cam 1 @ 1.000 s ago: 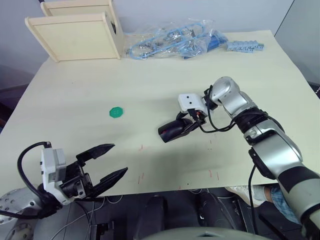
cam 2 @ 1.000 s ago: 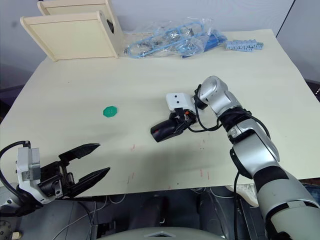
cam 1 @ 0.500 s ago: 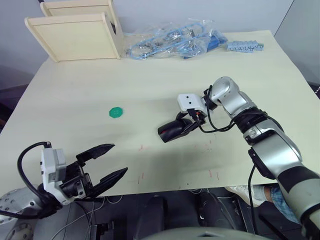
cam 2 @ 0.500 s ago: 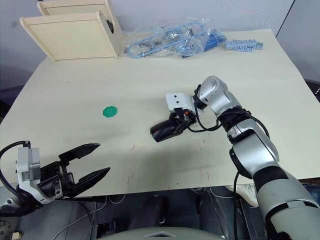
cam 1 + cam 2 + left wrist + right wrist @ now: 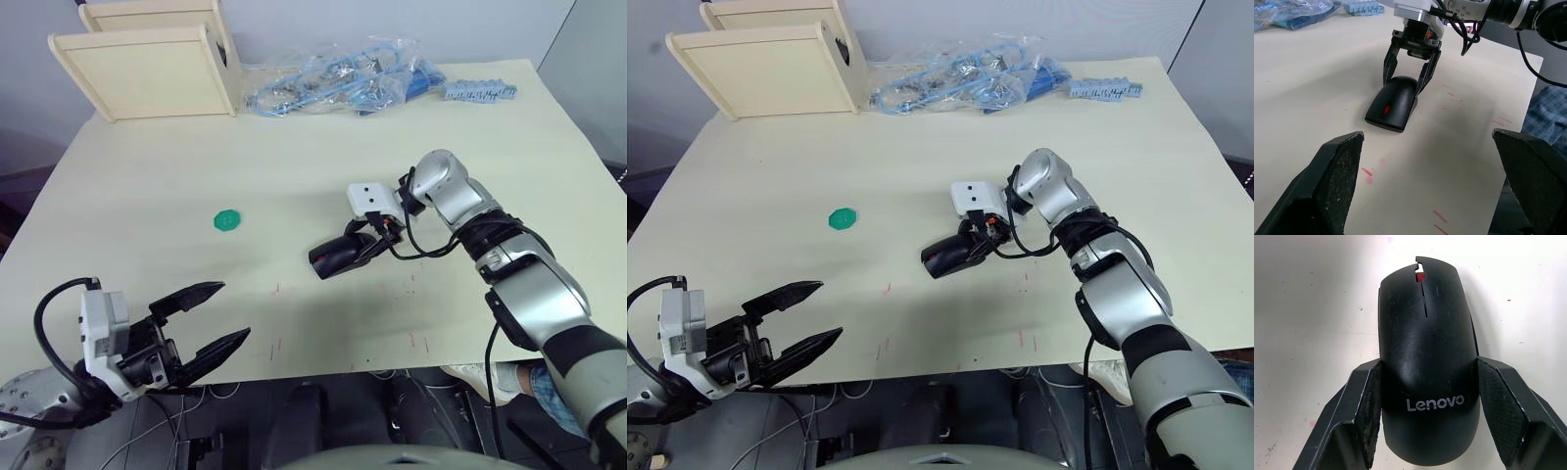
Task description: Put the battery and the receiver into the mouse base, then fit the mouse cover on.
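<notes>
A cream-coloured desk (image 5: 147, 196) seen from above. Near its middle lies the mouse, its glossy black mouse cover (image 5: 1426, 357) fitted on top, with the word "Lenovo" printed on it and a small red patch at the front slit. The mouse base underneath cannot be made out separately. The right gripper (image 5: 364, 245) reaches down over the rear of the mouse — its two black jaws sit against either side of the mouse, grasping it where it rests on the desk. The left gripper (image 5: 216, 315) hangs low at the near edge of the desk, well apart from the mouse, jaws spread wide and holding nothing. A green octagonal disc (image 5: 227, 219) lies to the left of the mouse. At the far edge stand a wooden rack (image 5: 147, 69) and a clear bag of blue parts (image 5: 338, 83).
</notes>
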Robot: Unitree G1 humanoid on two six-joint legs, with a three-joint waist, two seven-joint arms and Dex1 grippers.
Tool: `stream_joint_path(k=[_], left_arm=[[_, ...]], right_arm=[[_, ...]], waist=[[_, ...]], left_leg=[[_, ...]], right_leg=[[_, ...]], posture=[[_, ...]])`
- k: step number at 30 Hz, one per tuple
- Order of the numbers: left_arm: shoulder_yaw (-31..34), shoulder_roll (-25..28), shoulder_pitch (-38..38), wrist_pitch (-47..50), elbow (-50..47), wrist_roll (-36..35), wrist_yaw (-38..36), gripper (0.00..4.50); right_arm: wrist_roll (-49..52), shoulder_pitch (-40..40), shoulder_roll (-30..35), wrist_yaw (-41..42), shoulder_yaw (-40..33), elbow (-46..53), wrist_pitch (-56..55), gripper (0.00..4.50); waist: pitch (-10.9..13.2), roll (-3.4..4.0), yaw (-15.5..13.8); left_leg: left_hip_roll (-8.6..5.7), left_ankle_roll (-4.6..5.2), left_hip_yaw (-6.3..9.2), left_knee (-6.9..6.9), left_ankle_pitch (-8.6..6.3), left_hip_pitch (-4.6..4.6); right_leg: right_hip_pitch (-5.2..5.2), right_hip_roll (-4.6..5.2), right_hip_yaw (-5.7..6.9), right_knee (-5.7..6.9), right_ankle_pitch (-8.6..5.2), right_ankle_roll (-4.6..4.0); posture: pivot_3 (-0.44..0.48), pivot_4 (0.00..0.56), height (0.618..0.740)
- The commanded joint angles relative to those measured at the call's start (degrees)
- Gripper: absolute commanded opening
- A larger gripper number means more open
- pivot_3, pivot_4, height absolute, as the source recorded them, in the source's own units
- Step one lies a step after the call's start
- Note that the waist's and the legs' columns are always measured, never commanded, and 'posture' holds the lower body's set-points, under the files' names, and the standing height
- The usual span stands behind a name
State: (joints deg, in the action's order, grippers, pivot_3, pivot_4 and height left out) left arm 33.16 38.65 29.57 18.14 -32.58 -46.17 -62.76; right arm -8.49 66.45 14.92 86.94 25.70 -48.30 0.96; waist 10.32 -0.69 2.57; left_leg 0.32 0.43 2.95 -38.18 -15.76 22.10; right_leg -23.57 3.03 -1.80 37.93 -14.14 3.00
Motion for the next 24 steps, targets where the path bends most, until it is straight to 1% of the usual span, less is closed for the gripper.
stream_joint_path(k=[1,24], left_arm=[[0.62,-0.12,0.60,-0.91,-1.07,-0.25,-0.28,4.50],[0.24,-0.31,0.57,-1.06,-0.85,0.04,-0.36,4.50]], right_arm=[[0.33,1.67,-0.50,0.26,-0.63,1.14,0.36,2.64],[-0.51,3.50,-0.53,0.92,-0.06,1.97,2.96,2.64]], waist=[[0.00,0.00,0.00],[0.01,0.01,-0.08]], left_leg=[[0.00,0.00,0.00,0.00,0.00,0.00],[0.00,-0.01,0.01,0.00,0.00,0.04]], right_leg=[[0.00,0.00,0.00,0.00,0.00,0.00],[-0.01,0.02,0.00,-0.02,0.00,0.00]], posture=[[0.000,0.150,0.740],[0.000,0.150,0.740]])
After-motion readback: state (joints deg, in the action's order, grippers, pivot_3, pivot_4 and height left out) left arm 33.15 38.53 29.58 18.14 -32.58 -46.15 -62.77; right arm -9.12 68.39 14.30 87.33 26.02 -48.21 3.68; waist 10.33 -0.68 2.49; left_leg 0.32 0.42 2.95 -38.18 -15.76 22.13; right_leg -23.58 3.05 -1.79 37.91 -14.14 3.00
